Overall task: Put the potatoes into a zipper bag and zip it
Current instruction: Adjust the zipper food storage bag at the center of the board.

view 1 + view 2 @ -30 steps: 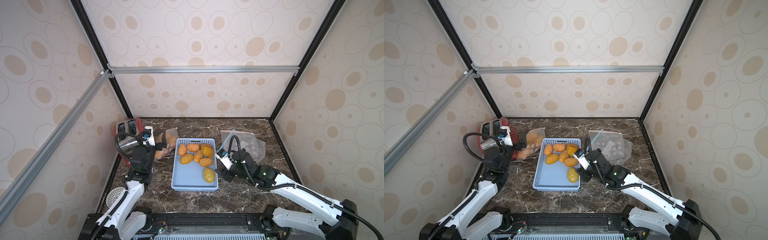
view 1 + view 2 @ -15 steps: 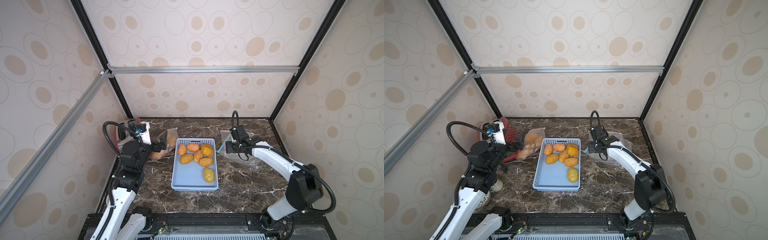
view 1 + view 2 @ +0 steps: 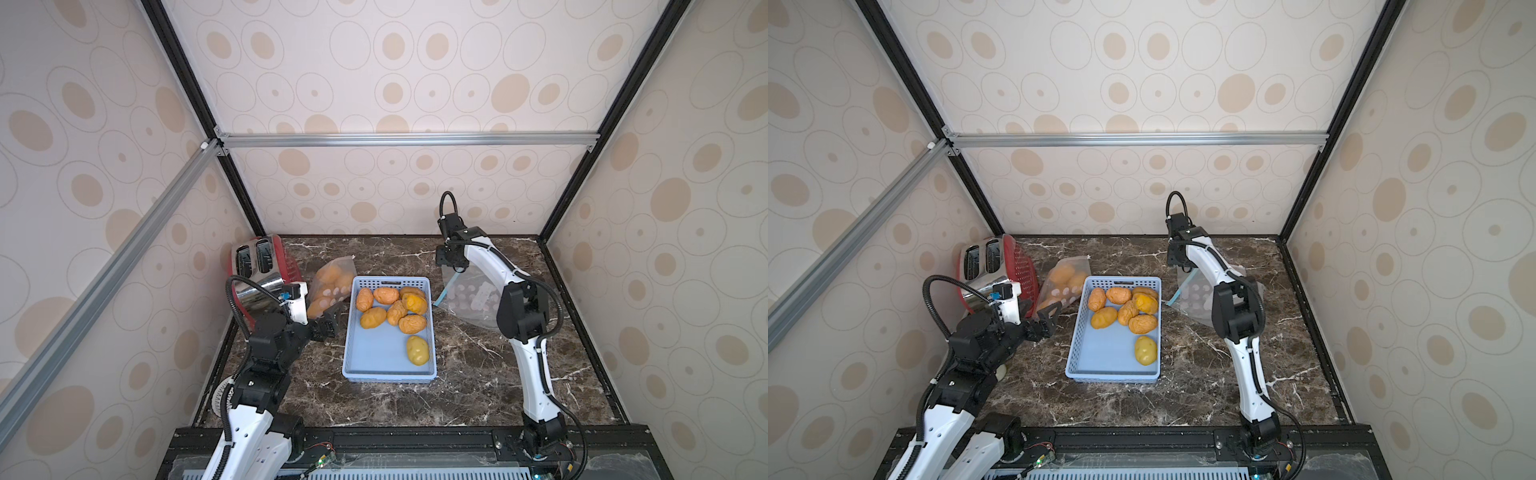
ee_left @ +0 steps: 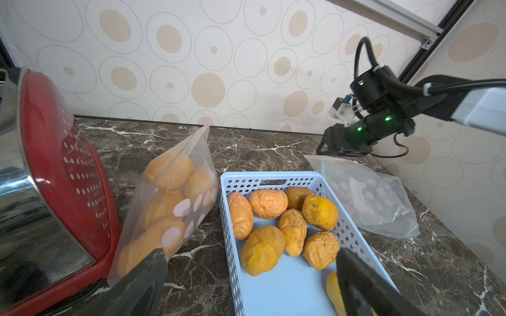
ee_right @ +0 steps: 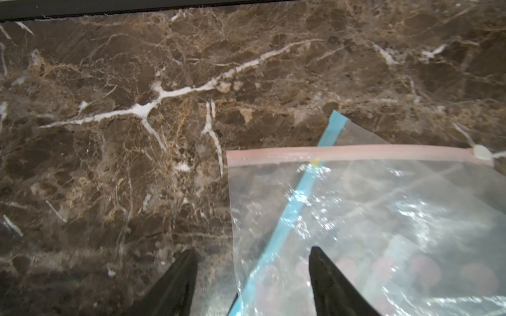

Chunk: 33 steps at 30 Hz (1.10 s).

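Potatoes [image 3: 373,318] lie in the blue basket [image 3: 374,353] at frame centre (more in a filled bag [image 3: 332,282] just left); left hand [image 4: 250,253] gapes empty, right hand [image 5: 253,249] spread apart above a clear zipper bag [image 5: 383,219].

**Where things lie on our table**

We see the basket [image 3: 376,357] mid-table [image 3: 469,374], with most of the potatoes [image 3: 390,309] clustered at its far end and one potato [image 3: 417,350] alone nearer us. Left of the basket, a filled bag [image 3: 330,284] sits just beside the toaster [image 3: 255,270]. On the basket's right lie the empty bags [image 3: 469,299].
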### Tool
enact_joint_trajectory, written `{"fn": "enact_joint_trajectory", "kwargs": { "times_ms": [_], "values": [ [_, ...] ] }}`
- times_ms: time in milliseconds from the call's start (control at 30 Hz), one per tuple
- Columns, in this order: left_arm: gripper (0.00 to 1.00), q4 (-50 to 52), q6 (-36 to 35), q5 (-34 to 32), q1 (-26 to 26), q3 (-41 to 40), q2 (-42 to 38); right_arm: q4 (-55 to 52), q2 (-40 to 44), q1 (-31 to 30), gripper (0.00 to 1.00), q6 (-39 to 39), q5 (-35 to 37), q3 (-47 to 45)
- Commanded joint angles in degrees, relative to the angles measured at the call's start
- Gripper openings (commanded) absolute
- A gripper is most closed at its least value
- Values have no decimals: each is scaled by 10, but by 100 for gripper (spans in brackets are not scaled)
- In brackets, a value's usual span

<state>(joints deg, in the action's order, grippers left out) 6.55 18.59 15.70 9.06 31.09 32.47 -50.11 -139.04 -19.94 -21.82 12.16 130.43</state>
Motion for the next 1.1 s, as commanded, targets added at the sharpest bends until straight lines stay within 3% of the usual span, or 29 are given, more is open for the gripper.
{"fn": "enact_joint_trajectory", "kwargs": {
  "times_ms": [0, 300, 367, 533, 733, 933, 1067],
  "values": [
    [95, 5, 10, -9, -3, 4, -7, -77, -43, -4, 67, 9, 31, 64],
    [94, 8, 9, -5, -3, 4, -3, -73, -112, -9, 62, 76, 57, 117],
    [94, 7, 9, -6, -2, 3, -4, -76, -122, -10, 57, 88, 64, 126],
    [93, 7, 8, -5, -3, 2, -2, -71, -136, -10, 30, 118, 71, 127],
    [93, 3, 8, 1, -3, 1, 4, -63, -137, -12, 17, 148, 32, 125],
    [93, 6, 8, -3, -3, 0, 2, -66, -86, -17, 3, 191, 12, 89],
    [92, 6, 11, -1, -3, 0, 2, -25, 19, -22, 0, 220, 13, -37]
  ]
}}
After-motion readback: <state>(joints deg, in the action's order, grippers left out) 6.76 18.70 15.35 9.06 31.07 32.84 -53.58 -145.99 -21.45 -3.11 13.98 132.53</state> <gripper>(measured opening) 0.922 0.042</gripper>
